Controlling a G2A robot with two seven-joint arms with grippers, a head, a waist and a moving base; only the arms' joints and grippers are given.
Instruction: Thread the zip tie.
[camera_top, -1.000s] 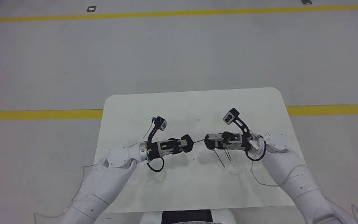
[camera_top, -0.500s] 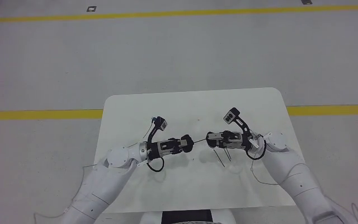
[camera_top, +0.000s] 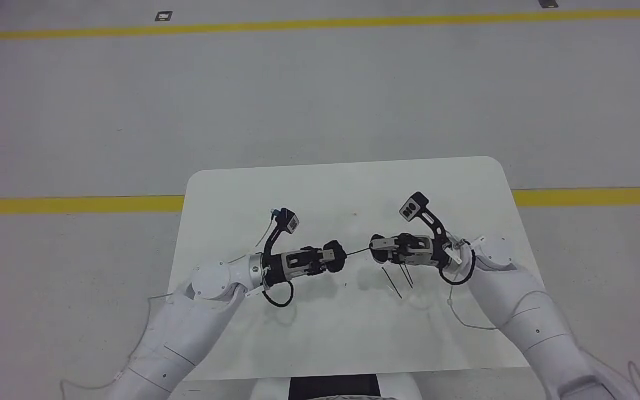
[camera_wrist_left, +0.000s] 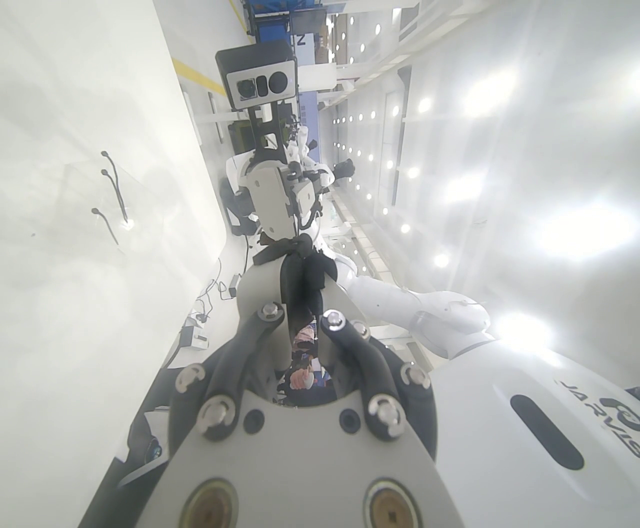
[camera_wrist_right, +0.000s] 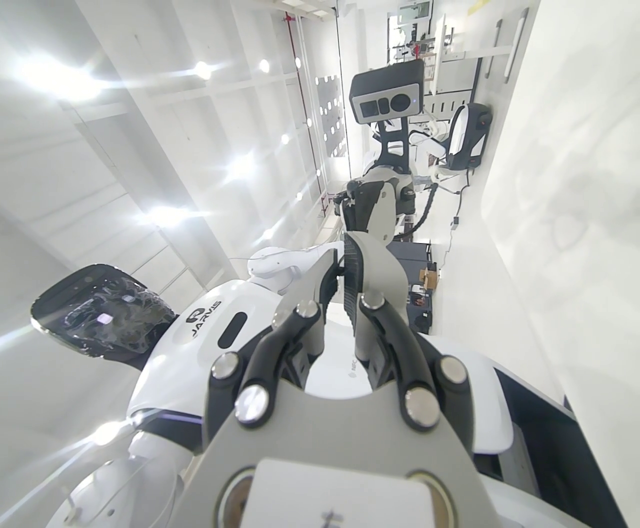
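We see both arms low over the white table (camera_top: 300, 190), grippers tip to tip near its centre. L gripper (camera_top: 338, 256): fingers pressed together, clamped on the black zip tie (camera_top: 357, 246). The tie runs as a thin strand from those tips across the small gap to the R gripper (camera_top: 376, 249). R fingers sit close together w/ only a slit between them; we can't tell whether they pinch the tie's far end. Tie is held up off the tabletop. Some spare ties (camera_top: 397, 282) lie loose on the table just beside the R gripper, on the robot's side.
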